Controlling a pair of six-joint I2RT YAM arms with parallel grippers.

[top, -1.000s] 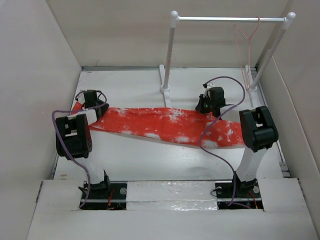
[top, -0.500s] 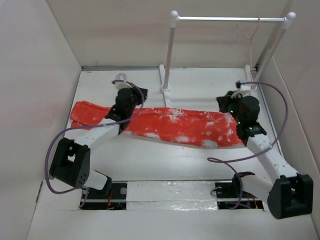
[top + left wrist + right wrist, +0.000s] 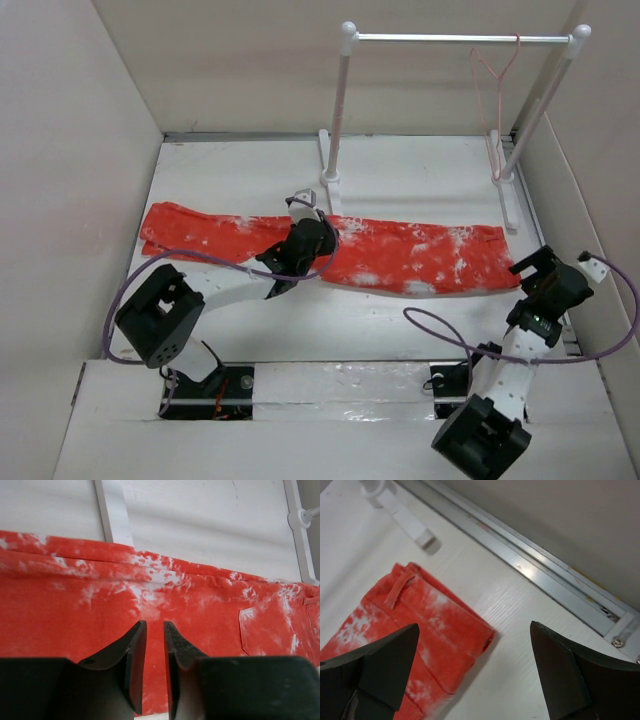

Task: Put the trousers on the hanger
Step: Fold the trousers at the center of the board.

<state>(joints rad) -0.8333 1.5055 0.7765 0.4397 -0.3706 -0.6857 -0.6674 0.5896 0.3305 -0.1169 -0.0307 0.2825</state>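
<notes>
The orange-red trousers with white splotches lie flat across the table, left to right. The thin pink hanger hangs from the white rail at the back right, far from both arms. My left gripper hovers over the trousers' middle. In the left wrist view its jaws stand a narrow gap apart with nothing between them, the cloth below. My right gripper sits just past the trousers' right end, wide open and empty, with the waist corner by its left finger.
The white rail stands on two posts, whose feet reach the trousers' far edge. The right foot and an aluminium track along the side wall lie close to my right gripper. Walls enclose the table.
My left gripper slid right along the trousers to their middle and closed a little. My right gripper left the trousers' far edge, opened wide and drew back to the right.
</notes>
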